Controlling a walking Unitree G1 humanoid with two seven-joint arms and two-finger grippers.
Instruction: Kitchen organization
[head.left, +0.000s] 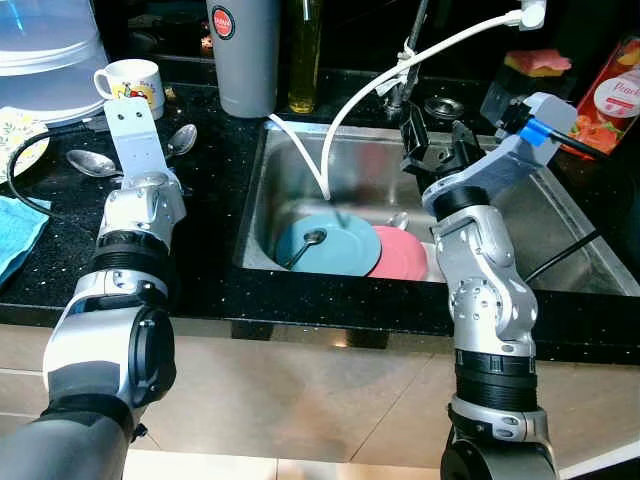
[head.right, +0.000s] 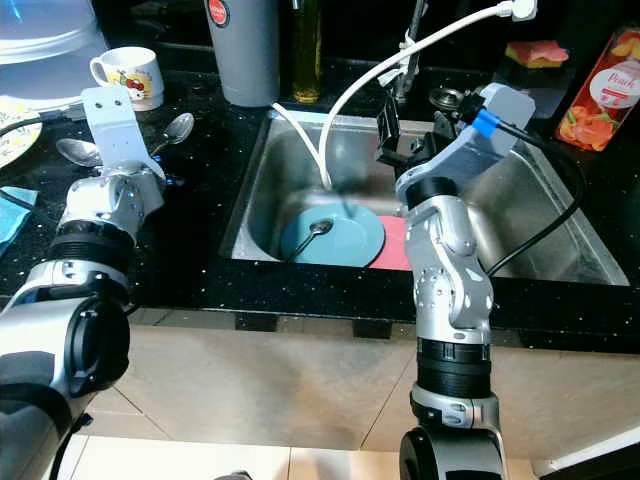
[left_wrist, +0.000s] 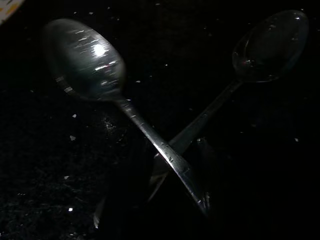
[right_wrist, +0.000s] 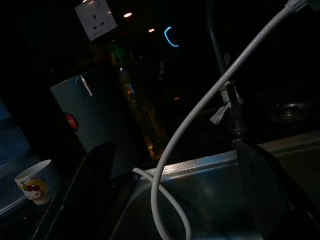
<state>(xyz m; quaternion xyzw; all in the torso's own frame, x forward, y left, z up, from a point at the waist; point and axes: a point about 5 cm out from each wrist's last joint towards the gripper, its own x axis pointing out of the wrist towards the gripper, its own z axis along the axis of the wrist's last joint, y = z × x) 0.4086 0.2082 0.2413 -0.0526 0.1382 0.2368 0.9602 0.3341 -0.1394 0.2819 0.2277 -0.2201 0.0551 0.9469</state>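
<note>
Two steel spoons lie crossed on the black counter, one bowl to the left (head.left: 93, 162) and one to the right (head.left: 182, 138). My left gripper (left_wrist: 160, 172) hangs just above where their handles cross, with its dark fingers open on either side of them. My right gripper (head.left: 437, 146) is raised over the steel sink (head.left: 560, 235), open and holding nothing. In the sink lie a blue plate (head.left: 345, 250) with a spoon (head.left: 305, 245) on it and a pink plate (head.left: 402, 256) partly under it.
A white hose (head.left: 365, 92) arcs from the tap into the sink, close to my right gripper. A cartoon mug (head.left: 130, 82), grey canister (head.left: 243, 55) and oil bottle (head.left: 304, 55) stand at the back. A blue cloth (head.left: 15, 235) and patterned plate (head.left: 18, 140) lie far left; a juice carton (head.left: 612, 95) stands at the right.
</note>
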